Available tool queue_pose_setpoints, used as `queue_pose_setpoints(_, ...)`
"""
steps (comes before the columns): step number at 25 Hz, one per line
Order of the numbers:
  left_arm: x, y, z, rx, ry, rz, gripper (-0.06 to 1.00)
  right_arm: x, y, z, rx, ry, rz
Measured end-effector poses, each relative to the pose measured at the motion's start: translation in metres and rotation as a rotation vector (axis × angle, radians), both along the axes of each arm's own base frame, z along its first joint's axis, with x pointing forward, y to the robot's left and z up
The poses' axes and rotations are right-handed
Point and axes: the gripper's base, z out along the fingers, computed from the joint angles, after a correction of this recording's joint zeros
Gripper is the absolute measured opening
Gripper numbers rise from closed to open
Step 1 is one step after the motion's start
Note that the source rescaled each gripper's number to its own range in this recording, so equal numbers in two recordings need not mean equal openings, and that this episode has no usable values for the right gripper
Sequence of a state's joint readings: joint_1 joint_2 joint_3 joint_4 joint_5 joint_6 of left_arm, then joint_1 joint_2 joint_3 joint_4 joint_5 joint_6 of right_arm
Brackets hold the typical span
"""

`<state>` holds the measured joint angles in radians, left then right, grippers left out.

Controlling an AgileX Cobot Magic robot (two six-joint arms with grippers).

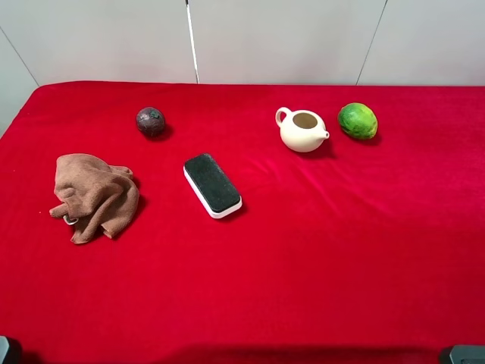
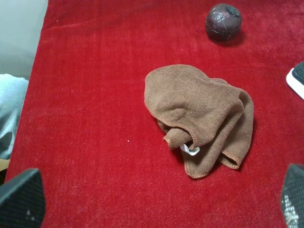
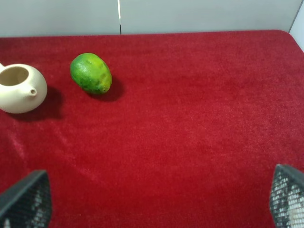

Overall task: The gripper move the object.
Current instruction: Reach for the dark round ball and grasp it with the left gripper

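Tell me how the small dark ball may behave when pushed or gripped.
The dark ball is round, so a push would probably send it rolling, though the red cloth may slow it. Its curved sides might slip from an off-centre grip.

1x maroon ball (image 1: 150,121), 1x brn cloth (image 1: 95,196), 1x eraser (image 1: 212,184), 1x teapot (image 1: 302,130), 1x grn fruit (image 1: 358,120) – 5 items tot

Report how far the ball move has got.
Nothing done yet: the small mottled maroon ball sits untouched on the red tablecloth. Nothing in hand: left gripper and right gripper hover with fingers open, empty. Still to do: reach, grasp, move it.
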<state>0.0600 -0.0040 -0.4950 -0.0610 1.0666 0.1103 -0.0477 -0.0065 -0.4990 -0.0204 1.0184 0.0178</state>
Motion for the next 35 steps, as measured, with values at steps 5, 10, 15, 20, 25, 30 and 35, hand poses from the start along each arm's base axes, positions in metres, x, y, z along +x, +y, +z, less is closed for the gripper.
queue_pose_setpoints(5, 0.0000, 0.0000, 0.0000, 0.000, 0.000, 0.000, 1.00, 0.0000, 0.0000, 0.0000, 0.000, 0.000, 0.000)
queue_pose_setpoints(10, 0.0000, 0.0000, 0.0000, 0.000, 0.000, 0.000, 1.00, 0.0000, 0.0000, 0.0000, 0.000, 0.000, 0.000)
queue_pose_setpoints(15, 0.0000, 0.0000, 0.0000, 0.000, 0.000, 0.000, 1.00, 0.0000, 0.0000, 0.0000, 0.000, 0.000, 0.000)
queue_pose_setpoints(20, 0.0000, 0.0000, 0.0000, 0.000, 0.000, 0.000, 1.00, 0.0000, 0.0000, 0.0000, 0.000, 0.000, 0.000)
queue_pose_setpoints(25, 0.0002, 0.0026, 0.0003, 0.022, -0.004, 0.020, 1.00, 0.0000, 0.0000, 0.0000, 0.000, 0.000, 0.000)
queue_pose_setpoints(30, 0.0005, 0.0029, 0.0008, 0.023, -0.010, 0.023, 1.00, 0.0000, 0.0000, 0.0000, 0.000, 0.000, 0.000)
queue_pose_setpoints(35, 0.0005, 0.0029, 0.0083, 0.024, -0.021, 0.023, 1.00, 0.0000, 0.0000, 0.0000, 0.000, 0.000, 0.000)
